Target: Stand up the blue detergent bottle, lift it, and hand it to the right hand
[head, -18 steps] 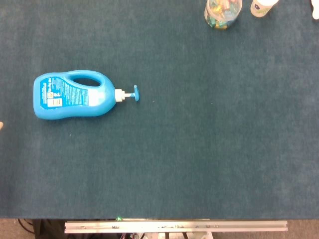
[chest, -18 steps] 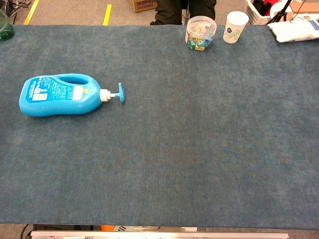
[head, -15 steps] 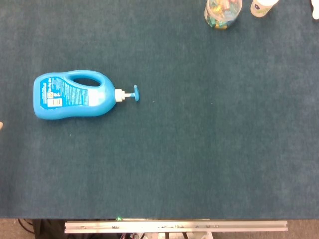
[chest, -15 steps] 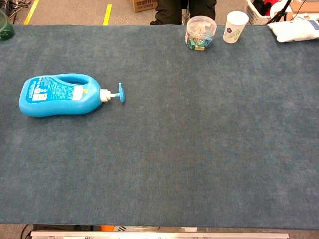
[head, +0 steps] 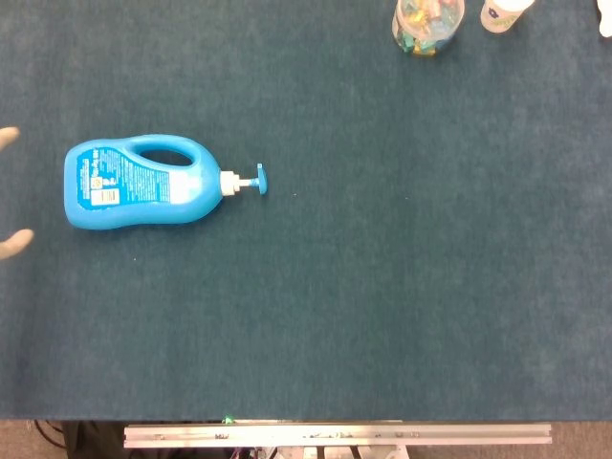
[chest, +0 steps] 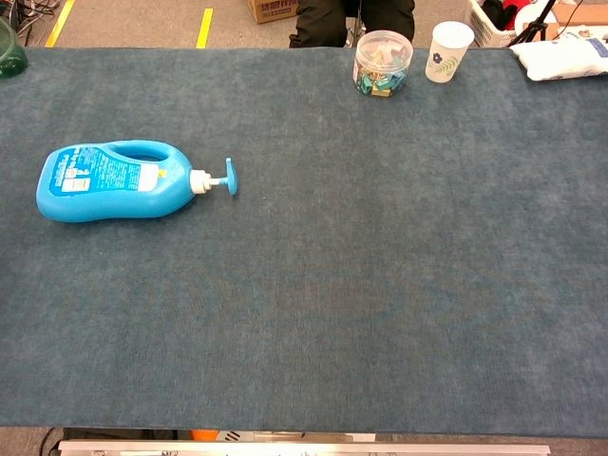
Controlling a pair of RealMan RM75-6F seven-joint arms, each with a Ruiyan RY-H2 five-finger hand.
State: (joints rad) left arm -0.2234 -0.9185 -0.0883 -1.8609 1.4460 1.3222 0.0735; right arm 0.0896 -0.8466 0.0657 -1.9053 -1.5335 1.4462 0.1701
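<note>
The blue detergent bottle (head: 139, 183) lies flat on its side on the desk (head: 382, 287), over at the nine o'clock side of the head view, base toward the left edge, white collar and blue pump head (head: 260, 180) pointing to three o'clock. Label up, handle loop on the far side. Nothing is touching it. At the very left edge of the head view, pale fingertips (head: 16, 244) of the left hand (head: 8, 191) poke into frame, one above the bottle's level and one below, apart from each other and clear of the bottle's base; spread, holding nothing as far as shows, though most of the hand is cut off. The chest view shows the bottle (chest: 109, 180) in the same pose but no hand at all. The right hand appears in neither view. Up at twelve to one o'clock along the far edge: a clear jar of colourful bits (chest: 382, 63), a white paper cup (chest: 447, 51) just beside it, and a white bag (chest: 565, 54) at the corner.
</note>
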